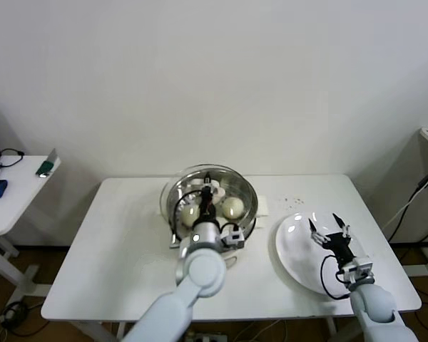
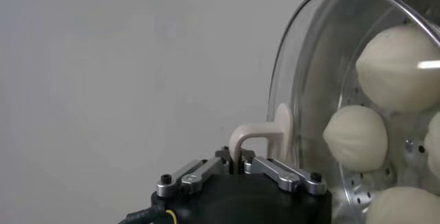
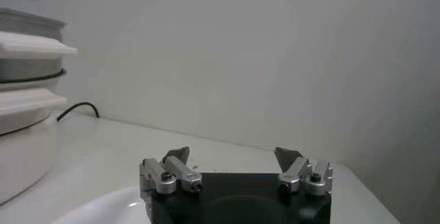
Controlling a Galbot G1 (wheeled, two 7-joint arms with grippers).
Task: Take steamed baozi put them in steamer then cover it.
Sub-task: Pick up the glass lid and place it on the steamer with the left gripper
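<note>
The left hand point(image 2: 240, 160) is pinching the cream handle point(image 2: 265, 135) of the glass cover point(image 1: 212, 191), holding it over the steamer point(image 1: 248, 214) at the tabletop's point(image 1: 121, 249) twelve o'clock edge; buns point(image 2: 355, 137) are lying under the glass; the right hand point(image 1: 329, 226) is hovering with fingers spread above the white plate point(image 1: 292, 249) at four o'clock; bare tabletop is lying open toward eight o'clock.

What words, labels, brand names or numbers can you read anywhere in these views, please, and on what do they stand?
None can be read.
The steamer, the cover, the white plate, both grippers and the table show no print.
The small green-ended object on the side table at the robot's left is too small to tell.
</note>
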